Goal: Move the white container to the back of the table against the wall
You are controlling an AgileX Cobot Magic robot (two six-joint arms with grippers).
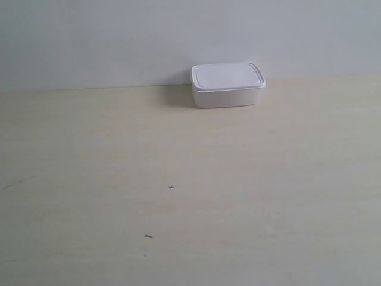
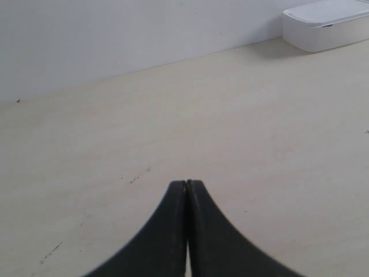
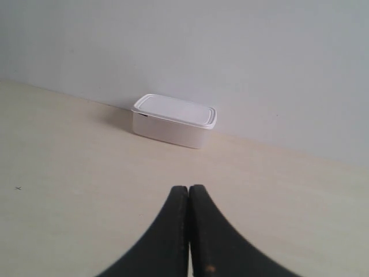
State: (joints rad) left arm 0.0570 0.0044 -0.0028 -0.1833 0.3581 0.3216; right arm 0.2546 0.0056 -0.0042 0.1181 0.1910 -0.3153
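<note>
The white container (image 1: 228,85) sits at the back of the counter (image 1: 178,179), seemingly against the wall (image 1: 119,42). My left fingers (image 2: 167,231) and right fingers (image 3: 167,231) are pressed together, empty, well apart from it. A shove now could twist it askew or crush it against the wall.

wall (image 1: 89,36): plain pale grey-white | table (image 1: 268,208): cream wood-grain — few dark specks (image 1: 171,187) | light: soft, even

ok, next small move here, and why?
Probably none; I'd call it done: the white container sits lidded at the back of the table, seemingly against the wall, and the left pincer and right pincer are shut, empty, well clear of it.
</note>
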